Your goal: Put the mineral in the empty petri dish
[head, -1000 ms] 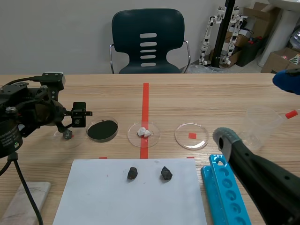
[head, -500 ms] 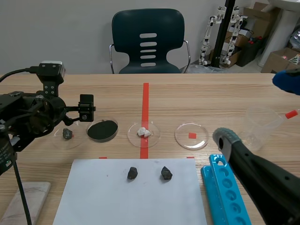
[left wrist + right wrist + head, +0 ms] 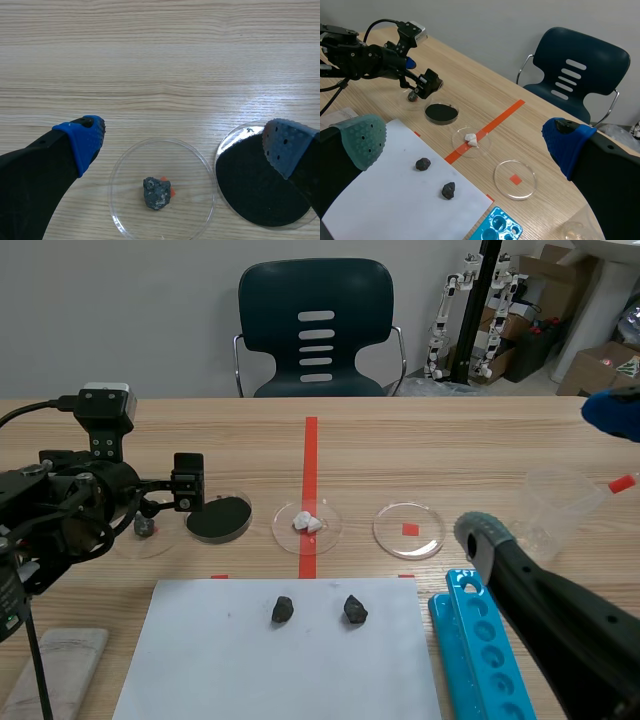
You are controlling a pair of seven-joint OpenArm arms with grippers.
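A white sheet lies on the worktop. The right gripper is off the sheet's right side, its fingers spread. The left gripper, also spread and holding nothing, hovers beyond the sheet's far left corner, over a dish. A dark mineral sits in that dish. An empty dish lies beyond the sheet's far right corner. A second mineral and a third mineral rest on the sheet.

Both arms matte black. left arm: thin black cables, boxy cam module w/ pale grey top. left gripper: one blue pad, one grey dotted pad. right arm, right gripper: one pad grey-green, one blue.
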